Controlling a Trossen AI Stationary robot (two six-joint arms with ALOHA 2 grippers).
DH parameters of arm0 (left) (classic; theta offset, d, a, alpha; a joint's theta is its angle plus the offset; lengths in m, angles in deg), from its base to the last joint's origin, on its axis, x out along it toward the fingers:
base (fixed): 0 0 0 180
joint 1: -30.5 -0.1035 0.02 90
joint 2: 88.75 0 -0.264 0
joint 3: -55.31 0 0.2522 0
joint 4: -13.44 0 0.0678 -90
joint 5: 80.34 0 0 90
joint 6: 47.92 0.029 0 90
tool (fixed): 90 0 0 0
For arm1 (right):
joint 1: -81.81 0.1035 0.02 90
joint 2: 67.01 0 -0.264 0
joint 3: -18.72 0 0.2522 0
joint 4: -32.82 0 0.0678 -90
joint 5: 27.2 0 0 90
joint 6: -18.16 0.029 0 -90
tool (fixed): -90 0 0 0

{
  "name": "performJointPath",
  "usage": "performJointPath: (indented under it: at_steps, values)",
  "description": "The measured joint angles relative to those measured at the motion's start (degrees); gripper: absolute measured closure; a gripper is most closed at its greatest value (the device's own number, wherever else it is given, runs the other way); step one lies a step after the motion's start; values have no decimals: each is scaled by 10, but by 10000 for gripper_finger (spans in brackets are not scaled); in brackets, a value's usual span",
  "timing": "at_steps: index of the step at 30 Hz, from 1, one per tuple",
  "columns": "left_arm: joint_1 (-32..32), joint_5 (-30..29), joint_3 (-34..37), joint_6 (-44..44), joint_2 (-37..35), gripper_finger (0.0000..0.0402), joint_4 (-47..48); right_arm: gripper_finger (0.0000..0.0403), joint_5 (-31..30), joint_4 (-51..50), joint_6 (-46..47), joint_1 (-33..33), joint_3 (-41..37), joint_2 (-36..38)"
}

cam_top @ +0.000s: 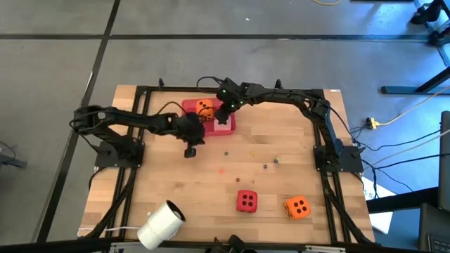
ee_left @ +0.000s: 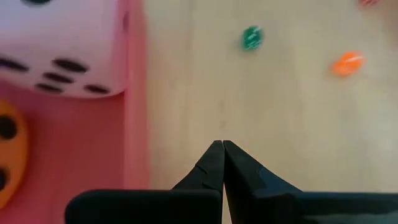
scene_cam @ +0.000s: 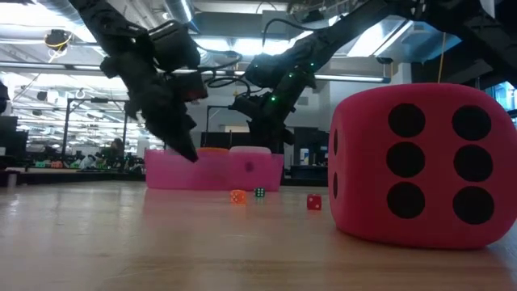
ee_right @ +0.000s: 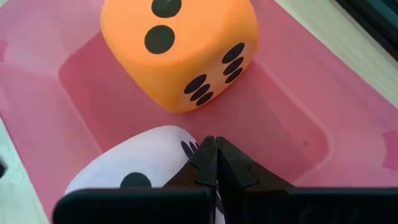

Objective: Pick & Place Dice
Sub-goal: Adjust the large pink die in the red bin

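A pink tray (cam_top: 188, 107) lies at the table's far middle. Inside it rest an orange die (cam_top: 204, 107) (ee_right: 180, 50) and a pink die (cam_top: 225, 124) (ee_right: 140, 165), each on a flat face. A red die (cam_top: 246, 201) (scene_cam: 424, 162) and a second orange die (cam_top: 298, 206) sit on the wood near the near edge. My right gripper (ee_right: 216, 144) (cam_top: 223, 109) is shut and hovers over the pink die in the tray. My left gripper (ee_left: 222, 148) (cam_top: 190, 150) is shut above bare wood, just beside the tray's wall (ee_left: 135, 93). My right gripper points its shut fingertips (ee_right: 208, 158) down from above at the pink die's top face (ee_right: 168, 149). I cannot tell whether they touch it.
Tiny coloured dice (cam_top: 226, 152) (ee_left: 251, 37) (scene_cam: 237, 196) are scattered on the wood between the tray and the near dice. A white roll (cam_top: 160, 225) lies at the near left corner. Black frame rails (cam_top: 140, 90) border the table.
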Motion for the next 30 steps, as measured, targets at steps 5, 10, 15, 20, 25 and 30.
performJointPath:
  at_steps: [5, 10, 15, 20, 25, 30]
  values:
    - [3, -79, 0, -5, 5, 401, 0, 401, 2, -1, -23, 2, 0, 0]
    - [-14, -153, 0, -24, 4, 401, 0, 401, 28, -2, -32, 8, 0, 1]
    - [-31, -140, 0, -33, 4, 401, -1, 401, 38, -8, -29, 12, 1, 1]
    - [-29, -136, 0, -33, 4, 401, -7, 401, 32, -9, -25, 12, 1, 1]
    - [-20, -137, -2, -29, -5, 400, -7, 398, 10, -32, -36, 12, 1, 1]
    - [-17, -136, -14, -28, -33, 401, -8, 397, 15, -43, -60, 12, 1, 4]
